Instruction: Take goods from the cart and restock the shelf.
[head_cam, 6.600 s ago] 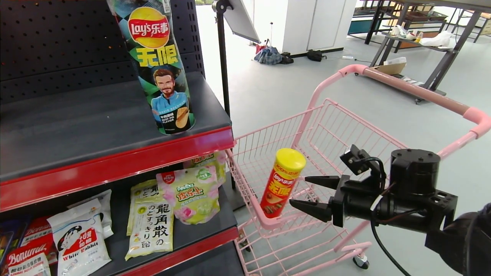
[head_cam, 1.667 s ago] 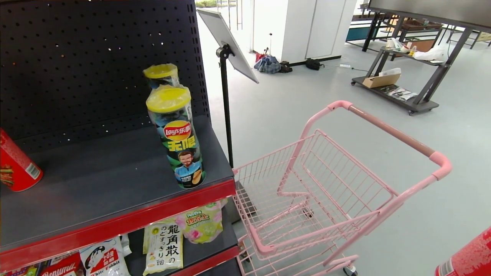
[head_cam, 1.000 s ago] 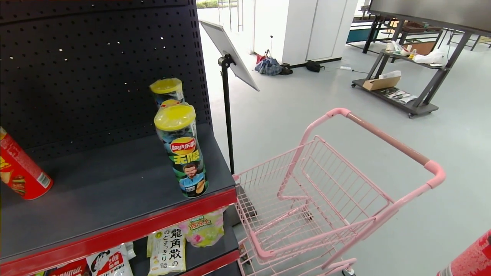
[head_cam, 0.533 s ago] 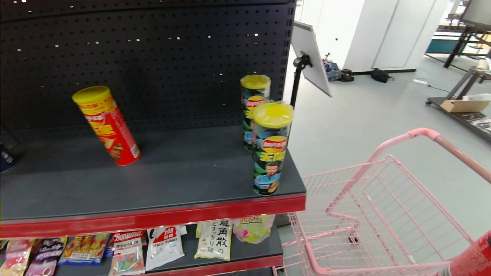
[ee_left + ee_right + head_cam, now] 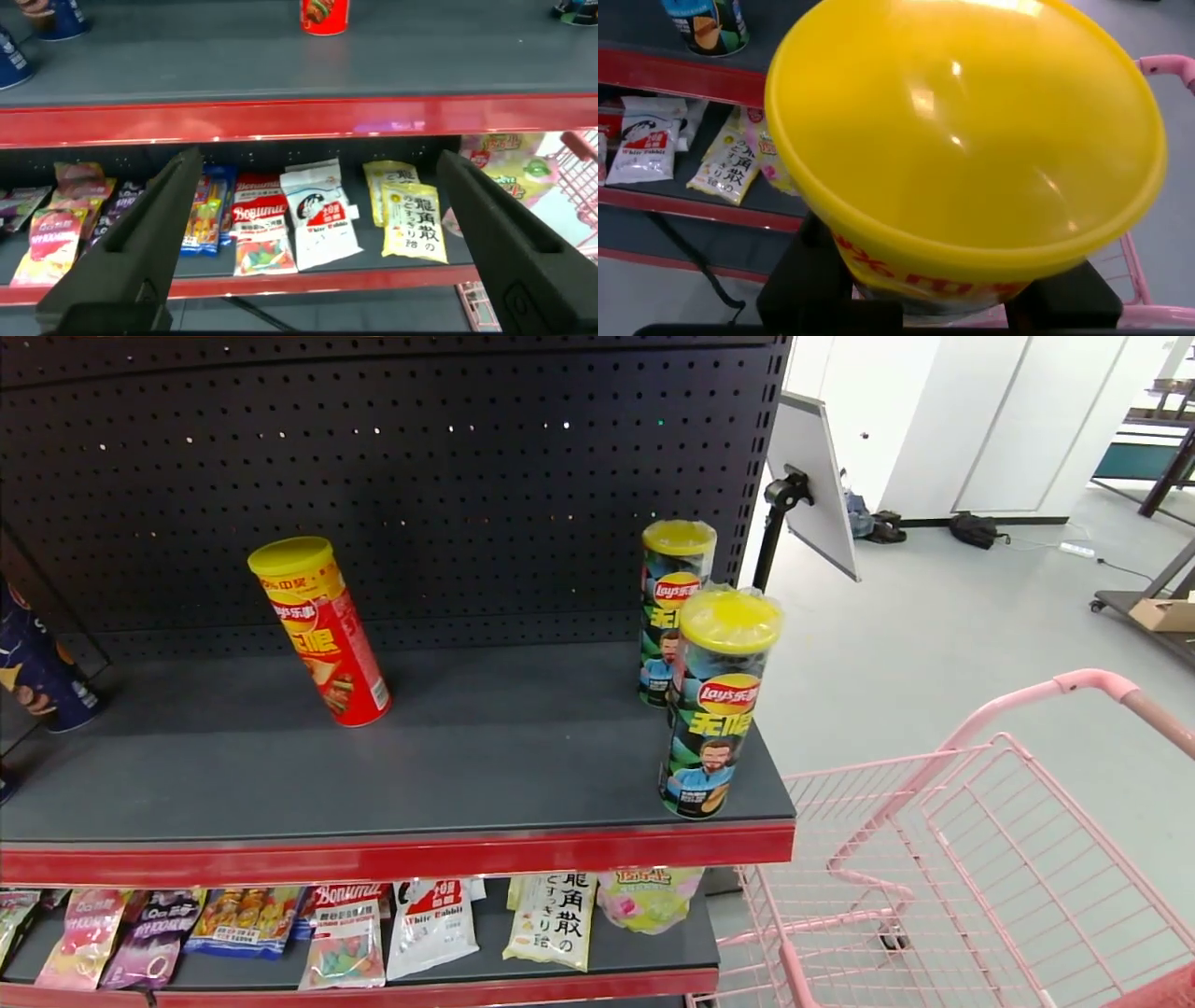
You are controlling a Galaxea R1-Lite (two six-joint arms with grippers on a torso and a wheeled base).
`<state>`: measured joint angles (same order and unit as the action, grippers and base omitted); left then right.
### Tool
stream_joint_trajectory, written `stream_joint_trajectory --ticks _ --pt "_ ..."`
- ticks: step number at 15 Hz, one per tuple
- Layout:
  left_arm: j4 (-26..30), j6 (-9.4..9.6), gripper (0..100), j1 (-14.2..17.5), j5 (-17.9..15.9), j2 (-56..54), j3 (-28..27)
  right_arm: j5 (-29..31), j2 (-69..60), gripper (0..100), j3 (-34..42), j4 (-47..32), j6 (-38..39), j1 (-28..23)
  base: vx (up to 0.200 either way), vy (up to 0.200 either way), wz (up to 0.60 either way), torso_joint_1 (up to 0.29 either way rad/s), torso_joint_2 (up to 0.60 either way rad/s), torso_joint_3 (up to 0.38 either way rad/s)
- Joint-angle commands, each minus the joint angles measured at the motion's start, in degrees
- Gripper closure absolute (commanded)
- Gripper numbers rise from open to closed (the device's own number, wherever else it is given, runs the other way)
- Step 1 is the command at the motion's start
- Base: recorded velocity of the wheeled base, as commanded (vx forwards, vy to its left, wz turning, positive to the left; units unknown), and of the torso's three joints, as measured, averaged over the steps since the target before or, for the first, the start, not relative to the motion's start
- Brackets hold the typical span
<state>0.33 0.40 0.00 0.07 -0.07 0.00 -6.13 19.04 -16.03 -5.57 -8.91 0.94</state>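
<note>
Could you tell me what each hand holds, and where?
The right hand grips the red can by its body, below the yellow lid; left hand holds nothing.

The red can point(image 5: 915, 275) is mostly hidden under its own yellow lid point(image 5: 966, 131); a blue can point(image 5: 37, 672) is cut off at the left edge.

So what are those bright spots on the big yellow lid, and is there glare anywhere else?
Right wrist view: the yellow lid of the can carries small white glints, probably reflected lamps. Left wrist view: a pale sheen lies on the red shelf edge. Head view: bright dots show in the pegboard holes, seemingly light from behind.
</note>
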Motion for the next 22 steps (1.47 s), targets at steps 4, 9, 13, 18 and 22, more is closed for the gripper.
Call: stream_joint_trajectory --ticks 4,9,13,18,22 --pt "0.02 -0.05 0 0.00 0.01 0.07 0.00 -0.02 -8.14 100 3.90 -0.05 1.79 0.03 0.000 0.200 0.00 0.004 0.00 0.001" --pt "0.02 -0.14 0 0.00 0.01 0.07 0.00 -0.02 -8.32 100 4.60 -0.05 2.76 0.03 0.000 0.200 0.00 -0.001 0.00 0.001" --pt "0.02 -0.05 0 0.00 0.01 0.07 0.00 -0.11 -8.41 100 4.78 -0.05 2.76 0.03 0.000 0.200 0.00 0.002 0.00 0.006" --pt "0.02 -0.05 0 0.00 0.01 0.07 0.00 -0.90 -8.41 100 4.87 -0.05 2.85 0.29 0.000 0.200 0.00 0.000 0.00 0.005" --pt "0.02 -0.05 0 0.00 0.01 0.07 0.00 -0.99 -8.41 100 5.31 0.03 2.76 0.29 0.000 0.150 0.00 0.002 0.00 0.004"
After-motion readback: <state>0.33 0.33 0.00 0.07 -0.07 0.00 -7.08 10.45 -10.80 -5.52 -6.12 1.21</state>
